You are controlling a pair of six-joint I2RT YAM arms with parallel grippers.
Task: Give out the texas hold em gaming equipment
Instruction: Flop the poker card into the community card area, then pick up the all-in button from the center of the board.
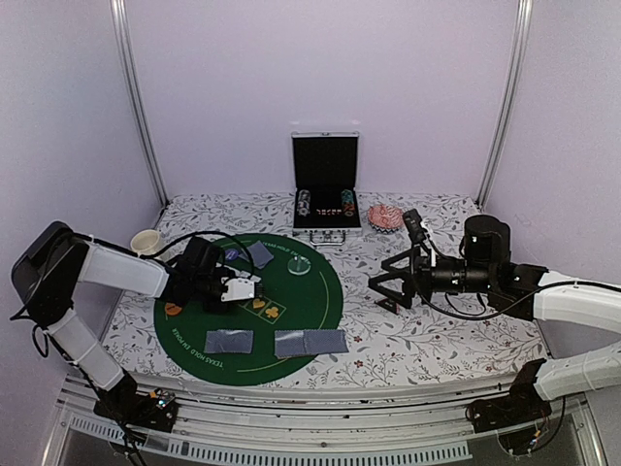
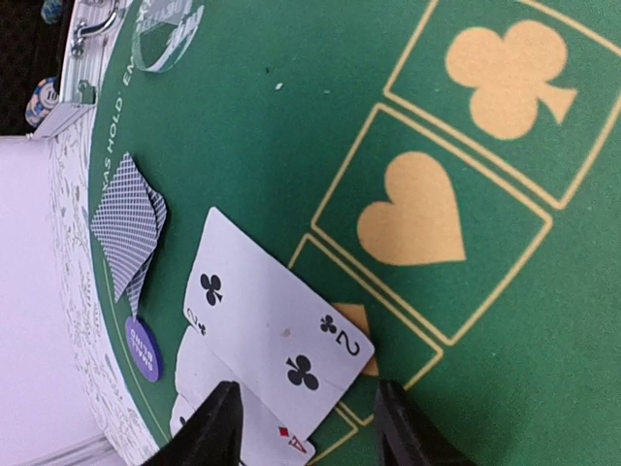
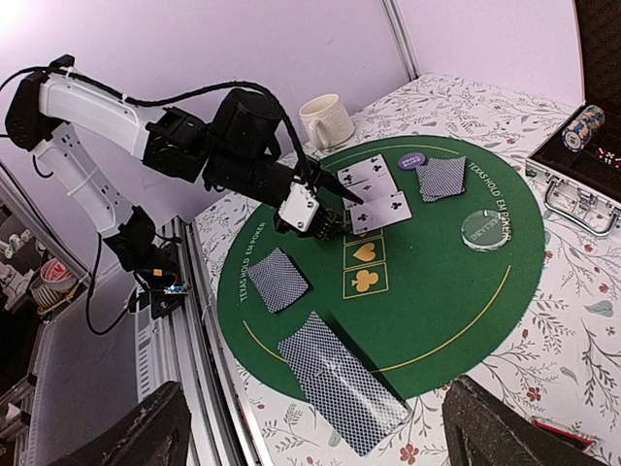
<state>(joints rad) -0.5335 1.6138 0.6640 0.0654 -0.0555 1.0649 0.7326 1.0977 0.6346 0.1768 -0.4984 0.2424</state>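
Three face-up cards (image 3: 374, 197) lie fanned on the green mat (image 3: 446, 301) beside its printed suit boxes, with the two of clubs (image 2: 277, 320) uppermost. The left gripper (image 2: 309, 413) hovers just over them, jaws parted and seemingly gripping nothing, so the step is probably dealing the flop. The right gripper (image 1: 386, 291) hangs off the mat, jaws wide and empty. The next move calls for a straight lift that does not drag the fan.

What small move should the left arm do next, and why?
Probably lift the left fingers straight up, away from the 2 of clubs. They stand open on either side of its near corner, and the card already lies flat, face up, on the mat, overlapping other face-up cards. So it looks dealt; rising straight would likely avoid dragging it.
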